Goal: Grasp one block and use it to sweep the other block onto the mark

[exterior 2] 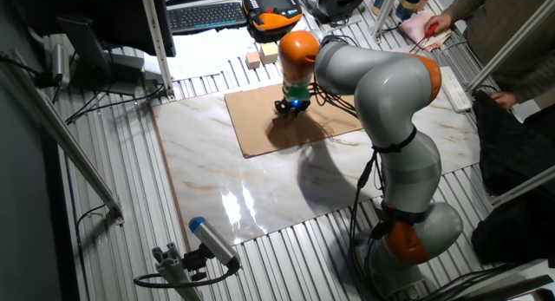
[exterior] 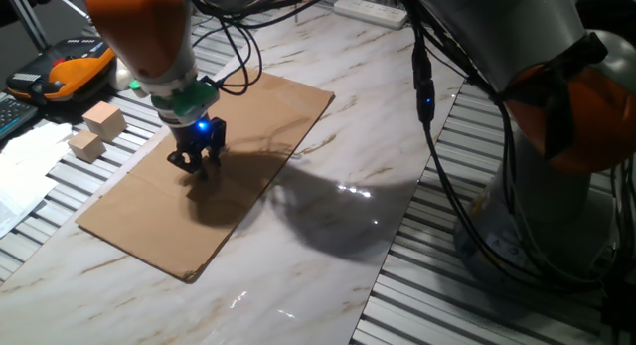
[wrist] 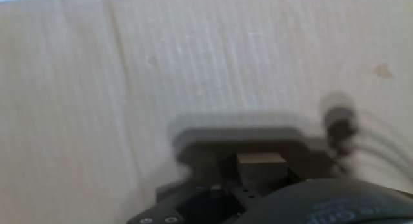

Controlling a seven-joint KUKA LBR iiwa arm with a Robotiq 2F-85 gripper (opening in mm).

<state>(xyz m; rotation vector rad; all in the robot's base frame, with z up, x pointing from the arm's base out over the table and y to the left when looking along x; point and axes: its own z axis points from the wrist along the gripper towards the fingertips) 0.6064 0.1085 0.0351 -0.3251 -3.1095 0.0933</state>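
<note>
Marbled white counter (exterior: 348, 136) carries a flat brown cardboard sheet (exterior: 139, 211), and the black two-finger jaws of the orange-and-grey arm stand low over the sheet's middle, pointing down at it. In the hand view, the jaws are clenched on a small tan wooden block (wrist: 261, 161), held squarely between them with its top face showing. Just to the right of the jaws and slightly ahead lies a dark round shadow on the cardboard, blurred but apart from the held block. Farther ahead and to the right sits a pale tan speck (wrist: 384, 70) on the sheet; whether it is the tiny cube cannot be told. Well away from the jaws, off the cardboard at the counter's edge, two larger pale wooden blocks (exterior: 103, 119) rest near one another.
</note>
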